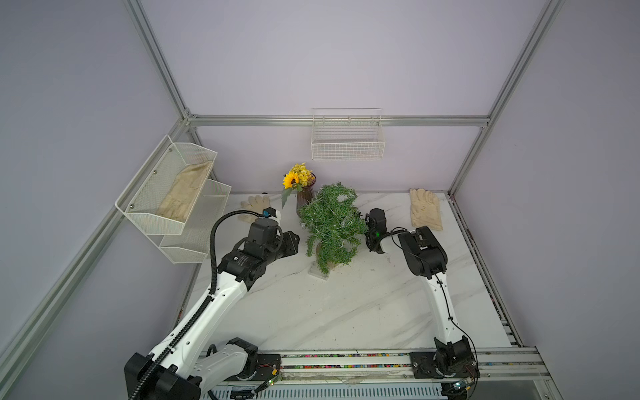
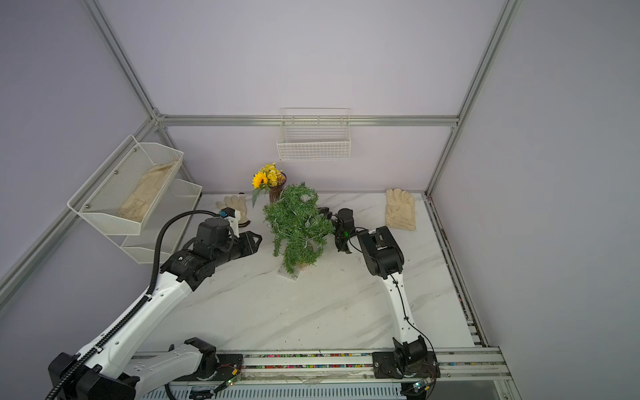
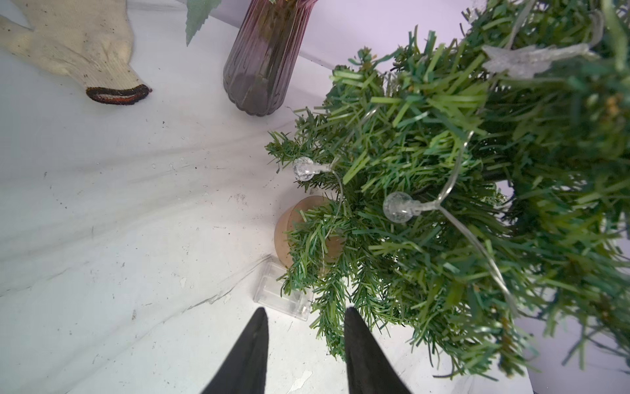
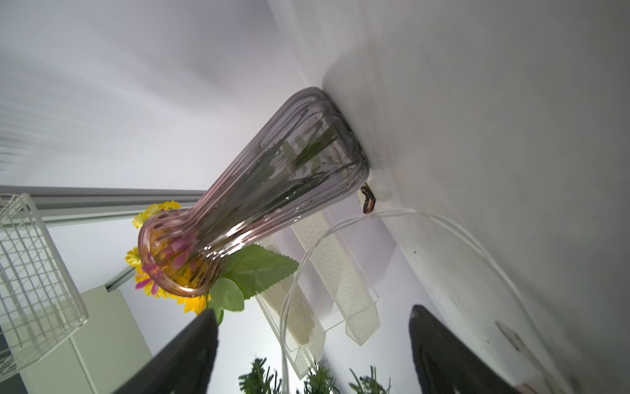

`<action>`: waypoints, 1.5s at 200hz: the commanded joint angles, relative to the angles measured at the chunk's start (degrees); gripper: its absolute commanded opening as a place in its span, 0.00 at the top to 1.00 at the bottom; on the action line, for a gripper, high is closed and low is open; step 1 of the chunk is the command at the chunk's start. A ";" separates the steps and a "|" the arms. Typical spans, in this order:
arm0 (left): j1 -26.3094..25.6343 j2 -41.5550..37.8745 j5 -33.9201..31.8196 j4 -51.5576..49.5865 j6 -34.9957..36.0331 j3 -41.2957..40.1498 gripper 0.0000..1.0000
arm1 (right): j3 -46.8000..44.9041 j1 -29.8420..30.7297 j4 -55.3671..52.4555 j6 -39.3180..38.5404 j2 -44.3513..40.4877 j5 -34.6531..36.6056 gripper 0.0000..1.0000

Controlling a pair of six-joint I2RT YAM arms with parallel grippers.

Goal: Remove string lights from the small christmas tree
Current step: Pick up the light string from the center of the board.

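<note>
A small green Christmas tree (image 1: 330,225) with bushy droopy branches and a round tan base stands on the white marble table (image 1: 346,311), a bit toward 12 o'clock from the middle. The string lights (image 3: 397,207), a thin clear wire with little round see-through bulbs and a star, are wound around the tree's branches. Their small clear plastic box (image 3: 283,293) lies flat on the table, just beside the tan base at 7 o'clock.

The left gripper (image 3: 303,312) is at the tree's 9 o'clock, near the branches. Its two black fingers are a little way apart, and nothing is between them. In the left wrist view the fingertips point toward the clear box.

The right gripper (image 4: 313,310) is at the tree's 3 o'clock, right up against the branches. Its fingers are spread wide and pinch nothing. In the right wrist view a loop of the clear wire curves across the gap between them, and I cannot tell if it touches them.

A ribbed brownish-purple glass vase (image 1: 304,199) with a sunflower and yellow flowers stands just beside the tree at 11 o'clock. One cream cloth glove (image 1: 254,204) lies at the tree's 10 o'clock and a second cream glove (image 1: 425,207) at 2 o'clock.
</note>
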 commanded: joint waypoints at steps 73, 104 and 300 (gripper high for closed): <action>0.47 0.85 -1.26 -0.95 0.82 4.19 0.63 | 2.07 -2.13 -2.42 7.23 -2.27 4.61 1.00; 0.45 0.27 -1.43 -1.13 1.43 4.30 0.63 | 5.09 -4.50 -15.54 -6.50 -6.98 4.47 1.00; 0.50 -0.72 -1.29 -0.11 7.60 12.82 0.59 | 35.55 3.01 -49.19 -51.42 -22.77 23.99 1.00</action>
